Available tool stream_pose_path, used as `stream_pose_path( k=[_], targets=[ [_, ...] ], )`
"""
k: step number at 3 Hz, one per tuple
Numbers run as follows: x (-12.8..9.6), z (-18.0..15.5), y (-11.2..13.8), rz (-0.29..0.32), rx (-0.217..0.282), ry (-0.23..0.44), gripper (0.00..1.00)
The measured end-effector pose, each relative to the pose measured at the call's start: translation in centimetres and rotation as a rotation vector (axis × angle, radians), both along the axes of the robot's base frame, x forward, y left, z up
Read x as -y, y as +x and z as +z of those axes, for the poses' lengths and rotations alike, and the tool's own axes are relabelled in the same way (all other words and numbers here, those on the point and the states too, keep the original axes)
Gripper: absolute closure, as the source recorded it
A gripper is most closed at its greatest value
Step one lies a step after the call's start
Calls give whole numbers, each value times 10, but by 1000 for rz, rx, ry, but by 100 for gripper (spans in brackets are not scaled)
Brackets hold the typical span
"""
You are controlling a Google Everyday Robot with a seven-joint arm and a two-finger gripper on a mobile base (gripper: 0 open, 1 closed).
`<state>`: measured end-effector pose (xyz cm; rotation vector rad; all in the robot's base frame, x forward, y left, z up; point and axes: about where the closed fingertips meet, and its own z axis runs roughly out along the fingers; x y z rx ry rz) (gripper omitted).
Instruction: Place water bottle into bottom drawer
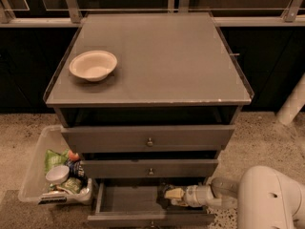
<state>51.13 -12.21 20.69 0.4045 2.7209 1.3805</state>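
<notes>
The bottom drawer (127, 200) of the grey-brown cabinet is pulled open at the lower edge of the camera view, and its shallow grey box shows. My gripper (168, 194) reaches in from the right and sits low inside the drawer's right half, on a white wrist (202, 195). The water bottle does not show; a dark patch lies under the gripper's tip, and I cannot tell what it is.
The top drawer (150, 138) and middle drawer (150, 168) jut out a little above the open one. A cream bowl (93, 65) sits on the cabinet top at the left. A clear bin (34, 173) of snacks stands on the floor at the left. My white arm housing (269, 199) fills the lower right.
</notes>
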Motion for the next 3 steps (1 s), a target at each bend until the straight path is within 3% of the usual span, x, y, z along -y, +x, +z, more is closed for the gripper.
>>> stream_pose_path(
  k=[1, 2, 3],
  targets=[
    [0, 0, 0, 0, 0, 0, 10],
    [0, 0, 0, 0, 0, 0, 0],
    [0, 0, 0, 0, 0, 0, 0]
  ],
)
